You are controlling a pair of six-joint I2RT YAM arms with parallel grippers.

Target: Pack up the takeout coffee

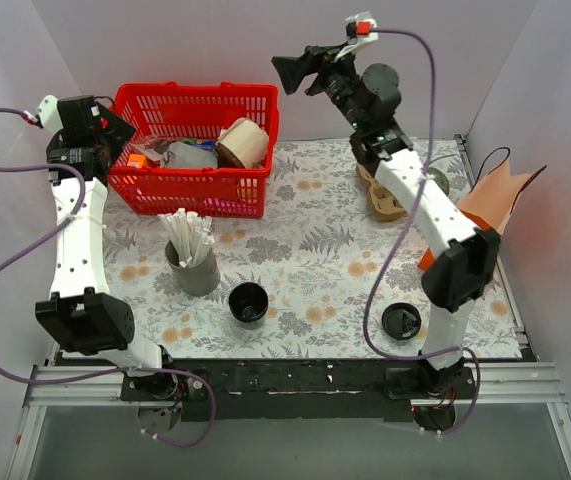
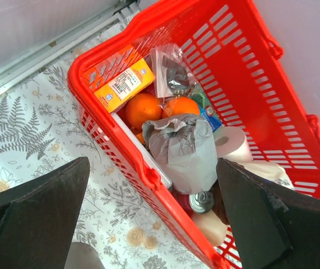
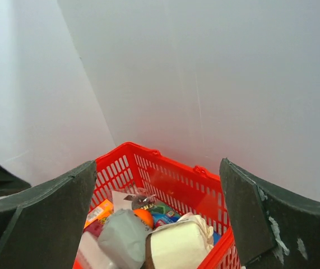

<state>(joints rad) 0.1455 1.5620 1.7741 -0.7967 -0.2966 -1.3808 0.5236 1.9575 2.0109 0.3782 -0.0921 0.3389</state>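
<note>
The takeout coffee [image 1: 248, 303] is a small black cup standing upright on the floral mat near the front middle, seen only in the top view. My left gripper [image 1: 117, 127] is open and empty, raised over the left end of the red basket [image 1: 197, 190]; in the left wrist view [image 2: 154, 224] its jaws stand wide apart above the basket's near rim [image 2: 148, 168]. My right gripper [image 1: 293, 72] is open and empty, held high at the back, pointing at the basket [image 3: 165, 179]. Both grippers are far from the cup.
A grey cup of white sticks [image 1: 193, 265] stands left of the black cup. A flat black lid [image 1: 401, 321] lies front right. The basket holds oranges [image 2: 143, 109], a box, a grey bag [image 2: 185, 148] and paper rolls. An orange paper bag [image 1: 495, 200] stands at the right.
</note>
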